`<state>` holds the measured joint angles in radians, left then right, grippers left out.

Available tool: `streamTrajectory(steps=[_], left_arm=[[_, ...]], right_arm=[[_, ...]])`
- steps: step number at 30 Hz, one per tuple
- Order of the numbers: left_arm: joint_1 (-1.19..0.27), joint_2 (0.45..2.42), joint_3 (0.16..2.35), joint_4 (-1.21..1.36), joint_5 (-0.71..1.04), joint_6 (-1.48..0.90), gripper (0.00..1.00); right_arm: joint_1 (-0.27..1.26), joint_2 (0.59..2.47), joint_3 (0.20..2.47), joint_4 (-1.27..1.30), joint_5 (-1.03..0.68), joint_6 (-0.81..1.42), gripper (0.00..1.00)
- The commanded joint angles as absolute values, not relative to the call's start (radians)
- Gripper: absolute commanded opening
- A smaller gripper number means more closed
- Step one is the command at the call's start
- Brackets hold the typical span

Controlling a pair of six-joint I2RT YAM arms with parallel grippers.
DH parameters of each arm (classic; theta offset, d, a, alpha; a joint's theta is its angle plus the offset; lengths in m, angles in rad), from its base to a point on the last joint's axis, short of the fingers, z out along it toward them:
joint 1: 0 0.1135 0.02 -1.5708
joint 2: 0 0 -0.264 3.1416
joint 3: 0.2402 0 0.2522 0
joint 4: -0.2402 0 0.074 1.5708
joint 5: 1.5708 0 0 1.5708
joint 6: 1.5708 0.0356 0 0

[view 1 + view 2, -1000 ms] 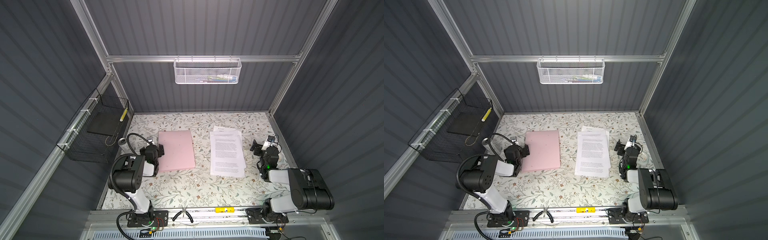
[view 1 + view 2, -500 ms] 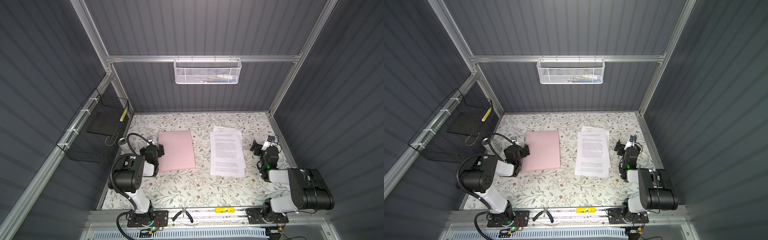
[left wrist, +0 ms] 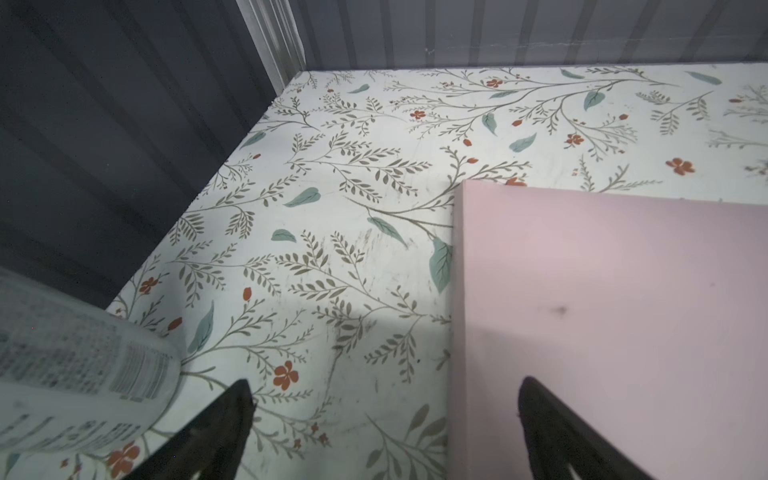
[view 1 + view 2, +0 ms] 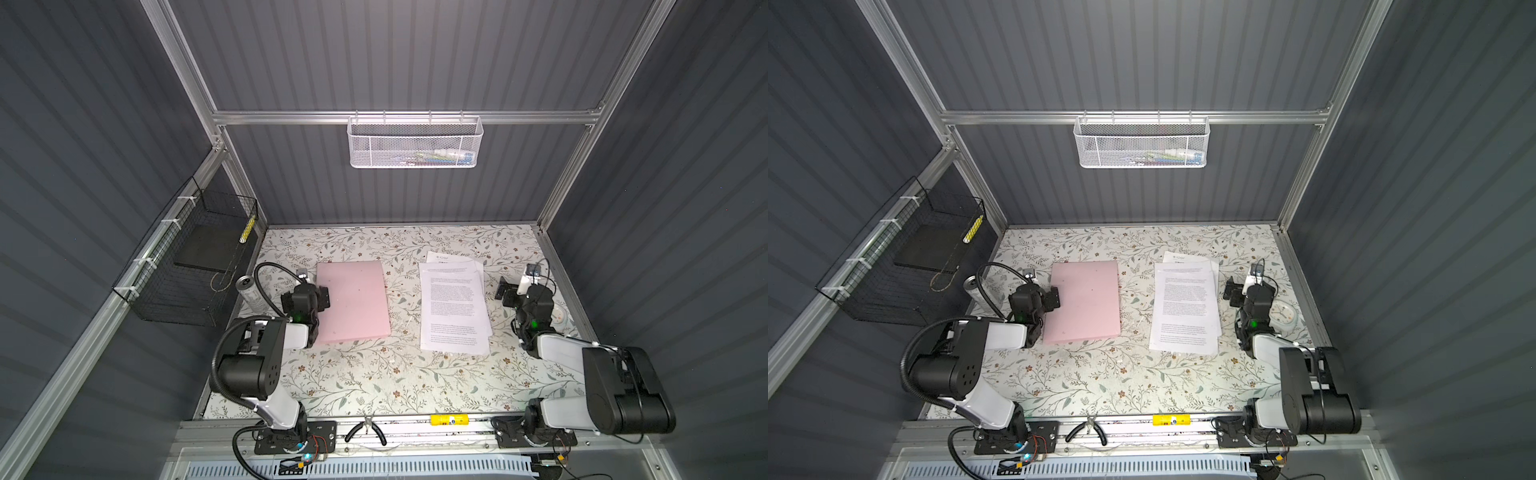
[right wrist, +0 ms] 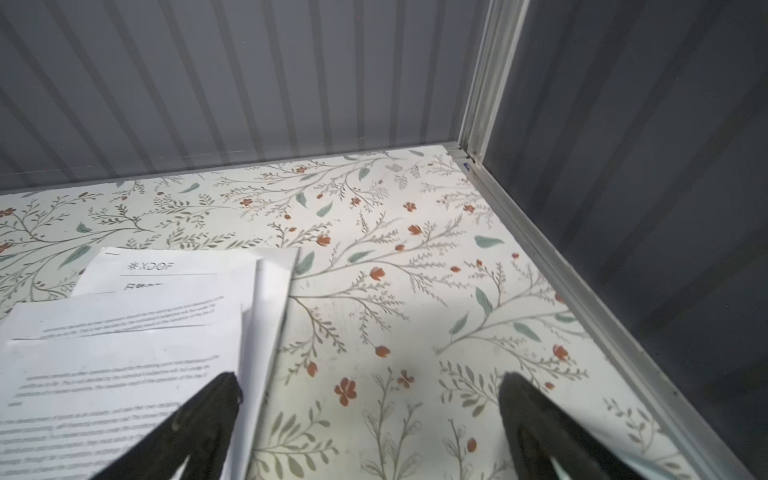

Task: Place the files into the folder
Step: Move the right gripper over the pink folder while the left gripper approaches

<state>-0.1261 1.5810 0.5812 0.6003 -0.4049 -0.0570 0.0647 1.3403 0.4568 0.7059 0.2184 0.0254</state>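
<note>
My arms are folded low. The left gripper (image 3: 382,390) gapes empty across the folder's (image 4: 353,301) left edge, and the right gripper (image 5: 370,382) gapes empty across the files' (image 4: 453,307) right edge. Both lie flat mid-table (image 4: 374,374), folder left of the files, long axes running front to back.

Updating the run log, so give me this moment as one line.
stage: not started | folder: closed, flat | files: loose stack beside it | left gripper: open, empty | right gripper: open, empty

I am holding my left gripper (image 3: 382,395) wide open at nine o'clock and my right gripper (image 5: 370,382) wide open at three, with my left arm (image 4: 266,353) and right arm (image 4: 582,361) crouching low and reaching toward twelve.
</note>
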Motion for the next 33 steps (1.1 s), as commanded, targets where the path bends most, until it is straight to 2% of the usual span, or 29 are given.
streamTrajectory(steps=[1, 5, 9, 11, 14, 19, 22, 24, 29, 33], left_arm=[[-0.152, 1.48, 0.673, 0.322, -0.416, -0.174, 1.0], [-0.164, 1.388, 0.701, 0.188, -0.296, -0.332, 1.0], [-0.167, 1.361, 0.816, -0.051, -0.209, -0.42, 1.0], [-0.167, 1.374, 0.857, -0.113, -0.146, -0.422, 1.0], [-0.167, 1.375, 0.851, -0.095, -0.034, -0.417, 1.0], [-0.166, 1.384, 0.82, -0.069, 0.093, -0.432, 1.0], [-0.165, 1.391, 0.812, -0.082, 0.11, -0.427, 1.0], [-0.158, 1.401, 0.811, -0.1, 0.121, -0.423, 1.0], [-0.101, 1.448, 0.791, -0.153, 0.183, -0.427, 1.0], [-0.082, 1.46, 0.762, -0.136, 0.194, -0.447, 1.0]], right_arm=[[0.152, 1.272, 0.608, 0.416, 0.358, 0.004, 0.99], [0.255, 1.286, 0.794, 0.15, 0.395, 0.105, 0.99], [0.385, 1.311, 0.889, 0.064, 0.383, 0.172, 0.99], [0.4, 1.337, 0.947, -0.006, 0.248, 0.287, 0.99], [0.408, 1.417, 1.026, -0.056, -0.049, 0.432, 0.99], [0.461, 1.607, 1.144, -0.07, -0.293, 0.539, 0.99], [0.475, 1.719, 1.196, -0.054, -0.454, 0.602, 0.97], [0.489, 1.777, 1.215, -0.028, -0.523, 0.637, 0.96], [0.527, 1.891, 1.289, -0.07, -0.566, 0.65, 0.94], [0.55, 1.971, 1.324, -0.053, -0.615, 0.673, 0.85]])
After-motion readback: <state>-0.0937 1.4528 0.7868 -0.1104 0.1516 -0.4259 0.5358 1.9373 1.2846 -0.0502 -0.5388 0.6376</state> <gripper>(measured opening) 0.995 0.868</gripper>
